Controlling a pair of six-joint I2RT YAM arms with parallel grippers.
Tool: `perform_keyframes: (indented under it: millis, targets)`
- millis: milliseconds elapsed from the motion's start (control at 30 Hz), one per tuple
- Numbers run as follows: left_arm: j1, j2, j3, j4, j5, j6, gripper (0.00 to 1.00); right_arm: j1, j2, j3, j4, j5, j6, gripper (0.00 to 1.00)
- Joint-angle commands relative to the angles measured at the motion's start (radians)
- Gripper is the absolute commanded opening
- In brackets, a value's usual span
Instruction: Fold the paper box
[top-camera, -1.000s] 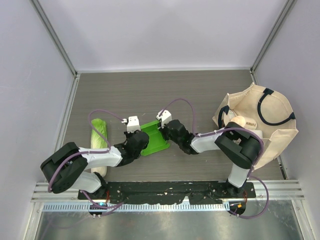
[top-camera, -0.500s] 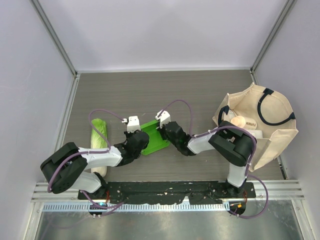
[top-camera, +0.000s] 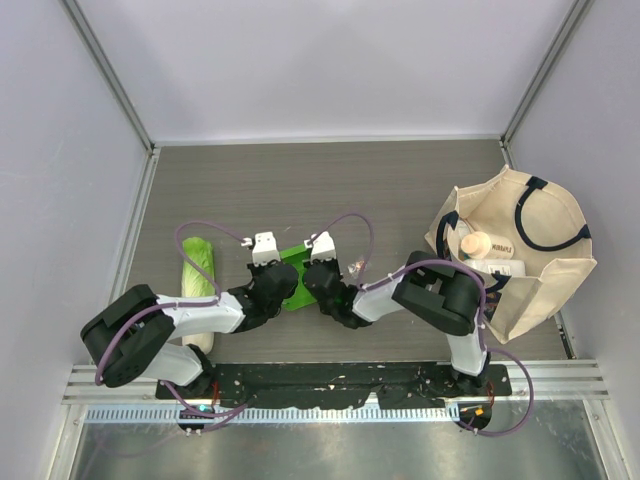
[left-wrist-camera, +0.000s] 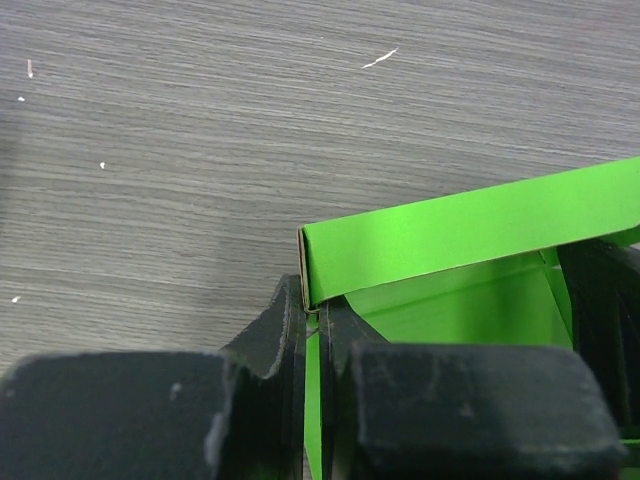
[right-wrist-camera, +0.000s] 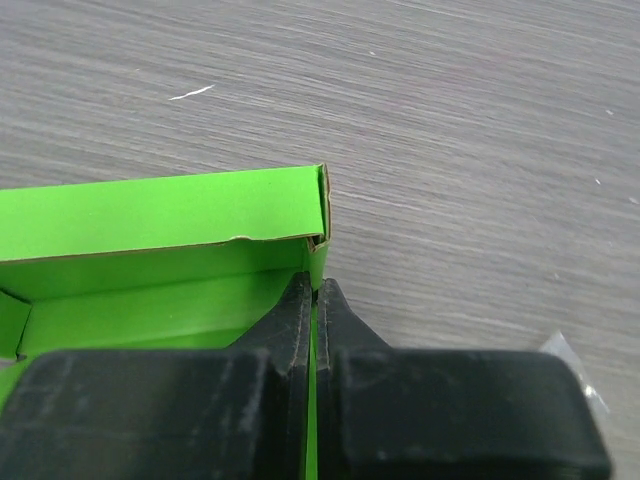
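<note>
As the bright green thin cardboard paper box sits on the grey counter between the arms, my left fingers and right fingers each pinch a raised wall; I judge folding partly done.

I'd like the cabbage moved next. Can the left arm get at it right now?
Probably not yet: the cabbage lies close by, unblocked, but the left gripper is shut on the paper box.
</note>
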Motion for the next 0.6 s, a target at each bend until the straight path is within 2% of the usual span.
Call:
perform_keyframes:
  millis: [0, 167, 333, 367, 433, 467, 567]
  targets:
    - [-0.008, -0.006, 0.009, -0.017, 0.097, -0.066, 0.0, 0.045, 0.004, 0.084, -0.002, 0.297, 0.163, 0.0]
    - [-0.008, -0.026, -0.007, -0.02, 0.108, -0.099, 0.0, 0.04, -0.008, 0.104, -0.097, 0.334, 0.177, 0.0]
    - [-0.008, -0.009, -0.001, -0.034, 0.107, -0.119, 0.0, 0.016, -0.06, 0.026, -0.114, 0.141, 0.134, 0.01]
    - [-0.009, -0.004, 0.0, -0.035, 0.104, -0.127, 0.0, 0.005, -0.086, 0.023, -0.159, 0.023, 0.125, 0.09]
    - [-0.009, 0.008, -0.001, -0.037, 0.101, -0.135, 0.0, -0.024, -0.123, -0.016, -0.129, -0.141, 0.071, 0.23]
    - [-0.009, 0.012, 0.001, -0.037, 0.102, -0.136, 0.0, -0.036, -0.167, -0.042, -0.149, -0.26, 0.065, 0.28]
    - [-0.008, 0.016, 0.009, -0.043, 0.099, -0.127, 0.0, -0.079, -0.235, -0.115, -0.172, -0.434, 0.042, 0.3]
